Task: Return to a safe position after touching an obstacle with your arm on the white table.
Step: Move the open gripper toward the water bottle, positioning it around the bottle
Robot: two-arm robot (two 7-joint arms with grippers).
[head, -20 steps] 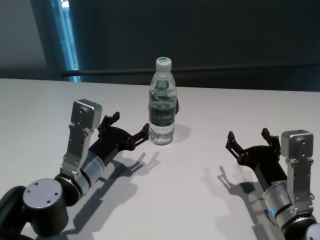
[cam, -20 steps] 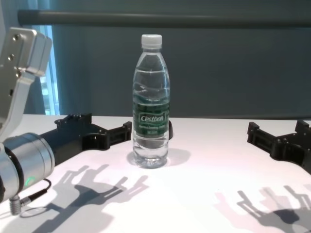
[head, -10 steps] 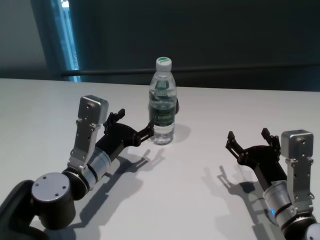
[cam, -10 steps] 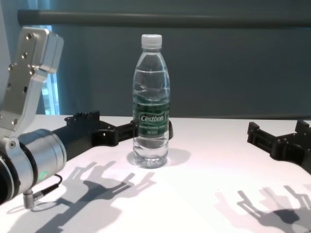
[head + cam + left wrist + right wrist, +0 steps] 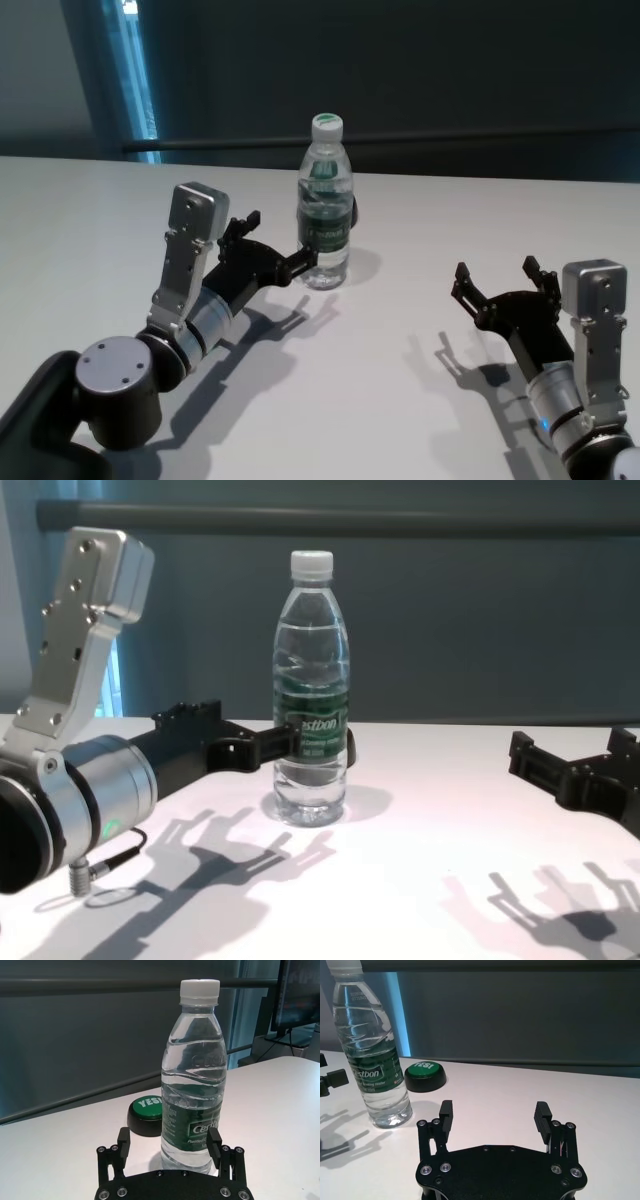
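The Cestbon water bottle (image 5: 325, 215) is stood upright at the far middle of the white table (image 5: 400, 400). It is touched by a fingertip of the released left gripper (image 5: 278, 248). The right gripper (image 5: 496, 283), also spread open, is held well apart at the near right.

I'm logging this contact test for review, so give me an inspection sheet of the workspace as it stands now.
Surface: white table, plain, with shadows of both arms.
Job's things: water bottle upright, capped, mid-table.
Clutter: green-topped round button just behind the bottle.
Grippers: left gripper open, one fingertip at the bottle's label band, seemingly touching; right gripper open, empty, apart on the robot's right side.
Cables: short cable with plug at the left wrist.
Surroundings: dark wall with a horizontal rail; bright strip at far left.
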